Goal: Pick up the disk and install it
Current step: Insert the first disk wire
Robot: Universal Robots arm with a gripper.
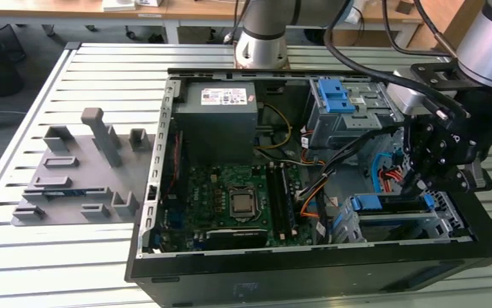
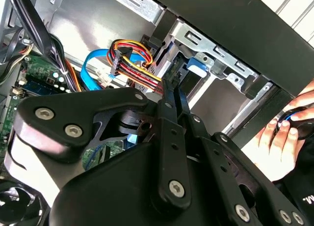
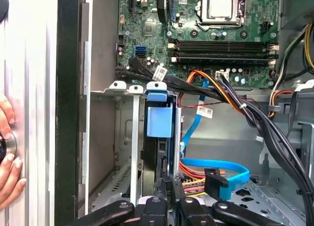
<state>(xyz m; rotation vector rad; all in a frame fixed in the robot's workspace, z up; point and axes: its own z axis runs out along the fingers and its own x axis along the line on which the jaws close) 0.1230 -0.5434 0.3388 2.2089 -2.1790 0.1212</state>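
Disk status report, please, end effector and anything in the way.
End effector at the drive cage. Disk seated on edge in cage, blue carrier up. Loose cables close beside it.

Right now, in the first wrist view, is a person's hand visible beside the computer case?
Yes, a hand rests just outside the case's black wall, fingers curled around a small round object.

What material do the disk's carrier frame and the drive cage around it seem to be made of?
The carrier frame looks like matte blue moulded plastic: even colour, soft edges. The drive cage looks like bare sheet metal: silver-grey, with bent flanges and dull reflections.
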